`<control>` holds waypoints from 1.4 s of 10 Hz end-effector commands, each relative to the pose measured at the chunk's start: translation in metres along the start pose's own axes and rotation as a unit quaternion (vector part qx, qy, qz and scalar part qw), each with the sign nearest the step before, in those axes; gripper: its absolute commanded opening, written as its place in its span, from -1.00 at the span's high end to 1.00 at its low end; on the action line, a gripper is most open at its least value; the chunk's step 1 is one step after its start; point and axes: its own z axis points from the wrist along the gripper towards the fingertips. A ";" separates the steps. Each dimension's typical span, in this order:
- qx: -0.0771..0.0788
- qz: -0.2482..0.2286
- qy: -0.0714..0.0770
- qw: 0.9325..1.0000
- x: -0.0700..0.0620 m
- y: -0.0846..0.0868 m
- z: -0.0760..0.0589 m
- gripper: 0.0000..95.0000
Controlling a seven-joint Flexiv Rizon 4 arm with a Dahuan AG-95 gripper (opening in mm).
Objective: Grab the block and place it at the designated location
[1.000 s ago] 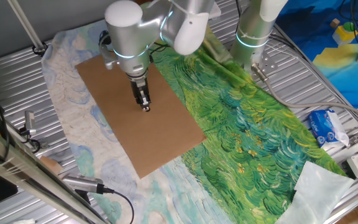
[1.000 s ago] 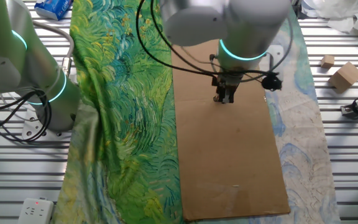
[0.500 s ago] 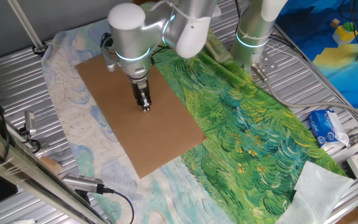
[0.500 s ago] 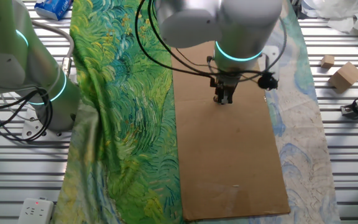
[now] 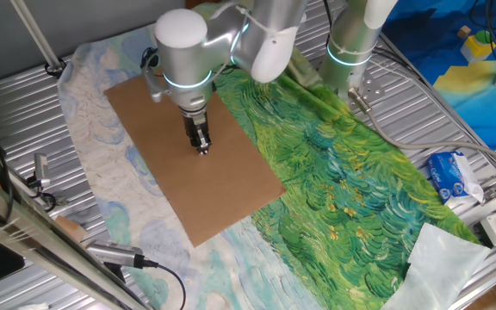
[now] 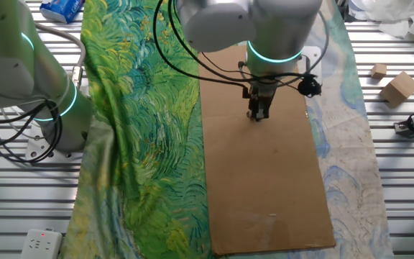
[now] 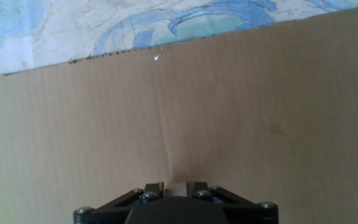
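Jaws [image 5: 202, 151] clamped on block [image 7: 178, 189] | tips low over cardboard sheet [image 6: 279, 187] | painted cloth [image 5: 351, 181] alongside

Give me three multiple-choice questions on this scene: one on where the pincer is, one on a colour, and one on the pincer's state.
1. The pincer hangs over: A a white plate; B the cardboard sheet; C a wooden tray.
2. The ring light above the pincer is: A red; B yellow; C teal.
3. The pincer is: A wide open and empty; B shut on a small tan block; C out of sight.
Answers: 1 B, both fixed views show its tips over the brown sheet. 2 C, the ring glows teal. 3 B, the hand view shows the block clamped at its tips.
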 end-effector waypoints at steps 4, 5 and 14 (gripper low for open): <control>0.005 0.004 -0.004 1.000 -0.002 -0.001 -0.021 0.60; 0.006 0.005 -0.002 1.000 -0.003 -0.001 -0.033 1.00; 0.018 -0.021 0.036 0.999 -0.001 0.009 -0.090 1.00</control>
